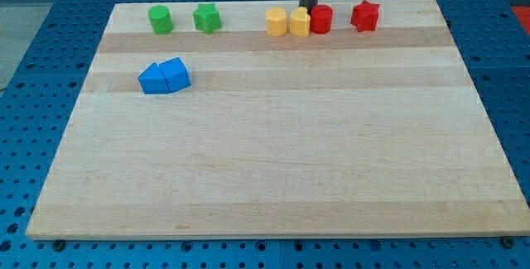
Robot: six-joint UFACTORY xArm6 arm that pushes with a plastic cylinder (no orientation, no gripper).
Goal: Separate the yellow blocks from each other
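The two yellow blocks (287,22) sit close together, a narrow gap between them, near the board's (265,170) top edge, the right one against the red cylinder (321,19). The tip (308,9) stands just behind the right yellow block; there is no claw, and it holds nothing. The split looks not yet begun. Next, the tip likely needs to wedge between the yellows and push one clear.
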